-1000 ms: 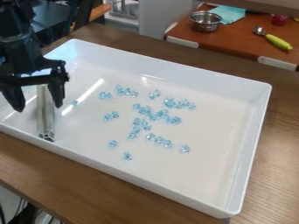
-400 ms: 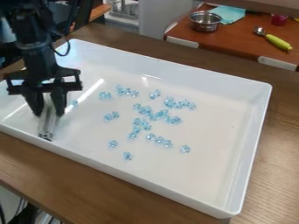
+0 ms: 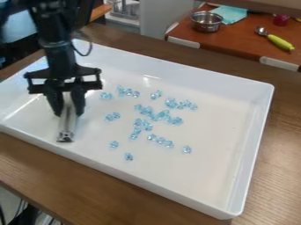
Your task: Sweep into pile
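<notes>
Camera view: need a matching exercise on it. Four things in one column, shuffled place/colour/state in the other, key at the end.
Things
1. metal pot
2. clear bluish beads
3. silvery metal tool
4. spoon

Place, colour or state
A. scattered over the floor of the white tray
B. has a yellow-green handle
C. held in the gripper
D. beside a light blue cloth

Pairs: 1-D, 2-A, 3-C, 4-B
</notes>
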